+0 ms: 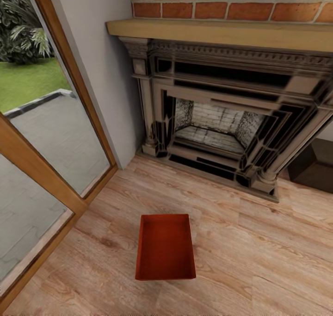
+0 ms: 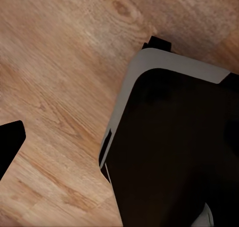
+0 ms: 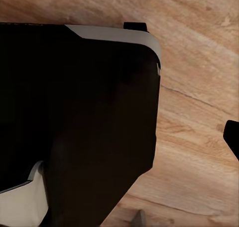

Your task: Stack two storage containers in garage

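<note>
Floor [image 1: 259,260] of light wood planks fills the lower part of the head view and runs back to a dark ornate fireplace [image 1: 222,121] under a pale mantel [image 1: 222,31] and red brick [image 1: 231,1]. Left of the fireplace stands a plain grey wall [image 1: 99,66], and beside that a wood-framed glass door [image 1: 46,135] gives onto grey paving and grass. A dark cabinet [image 1: 314,165] sits at the right, just beside the fireplace.

One red-orange bin [image 1: 165,247] sits upright on the planks in front of the fireplace, apart from it, near the middle of the view and a little toward the door. Its open top faces up and it looks empty inside.

Both wrist views look down on the same plank floor. A large black body with a grey rim [image 2: 169,152] covers much of the left wrist view, and the same kind of shape [image 3: 79,122] covers much of the right wrist view. A black tip [image 2: 9,142] shows at the edge of the left wrist view and another [image 3: 233,137] at the edge of the right one. Whether either hand is apart or together cannot be told.
</note>
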You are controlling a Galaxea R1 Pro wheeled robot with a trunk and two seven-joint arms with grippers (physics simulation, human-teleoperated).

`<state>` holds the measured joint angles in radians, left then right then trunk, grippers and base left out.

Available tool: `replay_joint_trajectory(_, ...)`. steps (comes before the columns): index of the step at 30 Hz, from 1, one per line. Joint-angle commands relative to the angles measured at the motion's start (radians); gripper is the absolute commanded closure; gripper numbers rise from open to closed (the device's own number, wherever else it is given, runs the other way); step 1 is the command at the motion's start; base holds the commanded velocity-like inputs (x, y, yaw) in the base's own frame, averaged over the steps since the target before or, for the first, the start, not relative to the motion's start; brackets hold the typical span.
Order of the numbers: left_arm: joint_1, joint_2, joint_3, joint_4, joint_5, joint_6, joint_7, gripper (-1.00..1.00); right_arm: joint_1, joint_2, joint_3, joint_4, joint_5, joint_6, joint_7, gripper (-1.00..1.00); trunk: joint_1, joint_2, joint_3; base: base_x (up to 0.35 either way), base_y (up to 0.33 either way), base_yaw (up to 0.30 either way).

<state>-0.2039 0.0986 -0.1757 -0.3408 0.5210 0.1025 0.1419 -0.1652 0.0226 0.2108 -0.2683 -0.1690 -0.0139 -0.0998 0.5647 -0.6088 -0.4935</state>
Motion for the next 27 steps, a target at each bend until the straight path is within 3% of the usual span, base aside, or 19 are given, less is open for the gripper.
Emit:
replay_joint_trajectory(1, 0.000, 0.001, -0.008, -0.003, 0.008, 0.005, 0.008, -1.00, 0.000, 0.000, 0.009, 0.000, -0.010, -0.001, -0.006, -1.00, 0.000, -0.001, -0.003, 0.000, 0.000, 0.000)
replay_joint_trajectory(27, 0.001, 0.001, -0.008, -0.003, 0.008, 0.005, 0.008, -1.00, 0.000, -0.003, 0.009, 0.000, -0.007, -0.011, -0.002, -1.00, 0.000, -0.001, -0.045, 0.000, 0.000, 0.000)
